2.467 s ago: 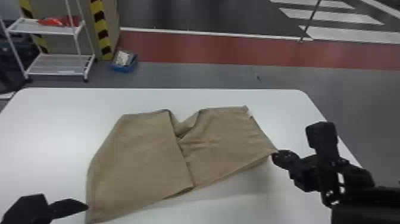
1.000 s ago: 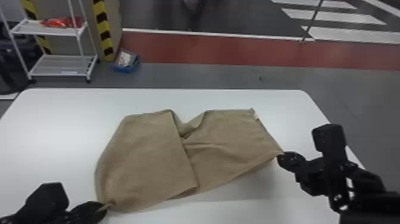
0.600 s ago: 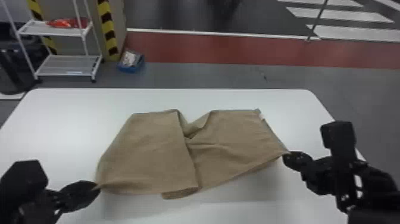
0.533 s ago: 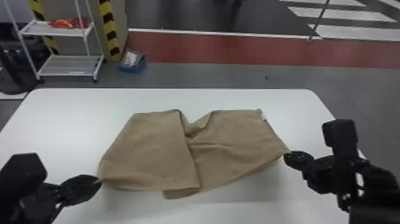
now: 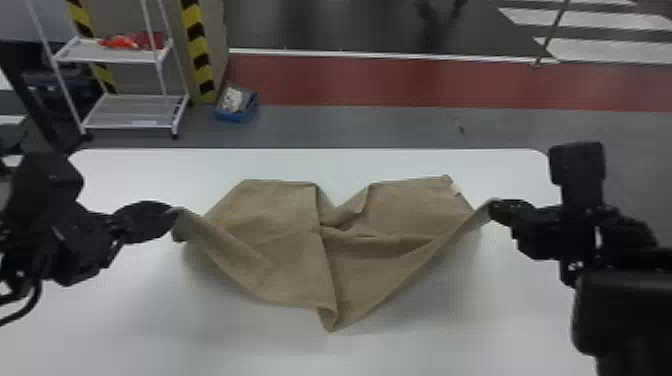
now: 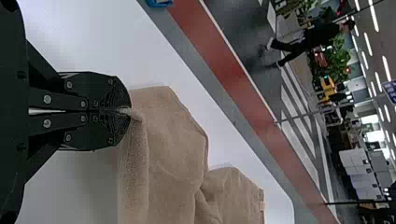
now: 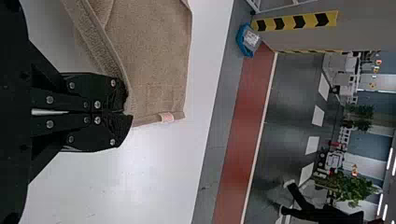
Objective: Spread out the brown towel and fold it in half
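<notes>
In the head view my left gripper is shut on the near left corner of the brown towel, and my right gripper is shut on its near right corner. Both corners are raised off the table, while the middle of the near edge sags toward the robot in a point. A fold runs down the towel's centre. The left wrist view has the left gripper pinching a bunched bit of towel. In the right wrist view the right gripper grips the towel beside its labelled edge.
The towel's far part lies on the white table. Beyond the table's far edge stand a white shelf rack and a blue box on the floor.
Both grippers have moved up the head view, away from the robot, lifting the near corners. Earlier, the left gripper closed on its corner. The towel's near edge now sags between them.
</notes>
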Tool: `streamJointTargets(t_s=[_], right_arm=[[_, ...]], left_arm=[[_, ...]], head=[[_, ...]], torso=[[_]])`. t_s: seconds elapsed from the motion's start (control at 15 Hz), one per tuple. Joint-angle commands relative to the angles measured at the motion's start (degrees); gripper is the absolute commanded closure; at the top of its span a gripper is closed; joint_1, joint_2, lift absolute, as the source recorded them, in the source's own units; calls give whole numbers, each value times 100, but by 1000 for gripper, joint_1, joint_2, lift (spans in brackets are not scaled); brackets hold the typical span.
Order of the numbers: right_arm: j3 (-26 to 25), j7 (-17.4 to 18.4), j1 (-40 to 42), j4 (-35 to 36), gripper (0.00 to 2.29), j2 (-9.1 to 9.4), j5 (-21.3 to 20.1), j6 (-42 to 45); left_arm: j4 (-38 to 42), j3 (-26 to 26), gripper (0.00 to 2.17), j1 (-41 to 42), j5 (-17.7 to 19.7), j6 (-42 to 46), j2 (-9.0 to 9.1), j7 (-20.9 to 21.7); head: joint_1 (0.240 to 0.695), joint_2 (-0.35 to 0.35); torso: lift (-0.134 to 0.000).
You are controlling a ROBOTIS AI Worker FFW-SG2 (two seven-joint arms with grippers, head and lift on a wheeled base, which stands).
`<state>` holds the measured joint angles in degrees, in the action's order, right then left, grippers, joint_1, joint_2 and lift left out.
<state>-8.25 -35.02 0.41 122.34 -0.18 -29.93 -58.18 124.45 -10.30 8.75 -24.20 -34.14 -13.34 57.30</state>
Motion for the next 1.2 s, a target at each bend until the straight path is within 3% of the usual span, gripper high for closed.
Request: streamJointTargets(t_s=[0.0, 0.27, 0.4, 0.67, 0.8, 0.87, 0.93, 1.13], right_arm=[[16, 285, -446, -606, 1187, -43, 259, 337], [-54, 751, -1386, -1758, 1187, -8, 418, 1198], [-186, 970, -1667, -2100, 1187, 24, 426, 1620], [-511, 1331, -2168, -2566, 1187, 24, 497, 2499], [-766, 1401, -2362, -2540, 1190, 24, 734, 2745], [-907, 1401, -2450, -2390, 1190, 24, 840, 2622], [-1030, 1313, -2291, -2004, 1190, 24, 1024, 2253], [-1109, 1041, -832, -378, 1190, 24, 1508, 1445]], left_arm=[[-606, 116, 1669, -725, 30, -133, -2, -220], [-2566, 590, 1669, -2422, 12, -133, -125, -809], [-3489, 836, 1669, -3186, 30, 60, -125, -1090], [-4798, 1249, 1669, -4513, 126, 499, -11, -1714], [-4824, 1241, 1669, -4830, 197, 482, 33, -1723], [-4622, 1188, 1669, -4900, 197, 447, 16, -1705], [-4306, 1038, 1673, -4786, 276, 341, -37, -1644], [-3040, -25, 1673, -3424, 794, 201, -582, -1477]], head=[[695, -60], [693, -33], [632, -20], [555, -32], [506, -46], [456, -62], [435, -69], [404, -73]], torso=[[-128], [-128], [-128], [-128], [-128], [-128], [-128], [-128]])
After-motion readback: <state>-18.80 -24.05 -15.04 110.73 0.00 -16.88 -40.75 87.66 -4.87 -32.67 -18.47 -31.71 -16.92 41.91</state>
